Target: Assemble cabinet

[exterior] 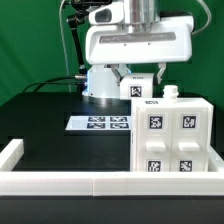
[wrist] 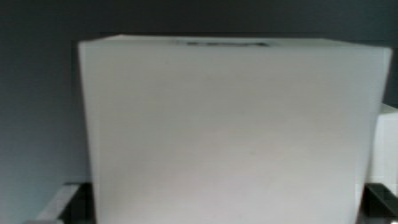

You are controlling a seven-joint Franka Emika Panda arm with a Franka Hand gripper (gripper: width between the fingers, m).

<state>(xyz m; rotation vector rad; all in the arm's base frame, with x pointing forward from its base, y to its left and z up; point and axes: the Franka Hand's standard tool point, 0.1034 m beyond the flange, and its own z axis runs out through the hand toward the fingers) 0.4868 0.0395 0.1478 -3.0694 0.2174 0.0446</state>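
- Green backdrop (exterior: 30, 40) is seen behind a black table (exterior: 50, 115), on which most of the parts are laid.
- The cabinet body (exterior: 175, 140), a large white box, is stood upright on the table at about four o'clock in the exterior view; four black-and-white tags are carried on its facing side.
- A small white piece (exterior: 170, 92) is seen at the body's upper edge, toward twelve o'clock of the body.
- A tagged white panel (exterior: 138, 91) is found just beside the body at its ten o'clock, held in the gripper (exterior: 140, 78).
- In the wrist view a plain white block (wrist: 222, 130) fills nearly the whole picture, and the fingers (wrist: 54, 205) are glimpsed at either side of it, set wide; the block is gripped.
- The white arm (exterior: 135, 40) is hung over the panel from twelve o'clock.
- The marker board (exterior: 100, 122) is laid flat on the table at the body's nine o'clock, apart from it.
- A long low white border wall (exterior: 90, 182) is run along the table's edge from four to eight o'clock.
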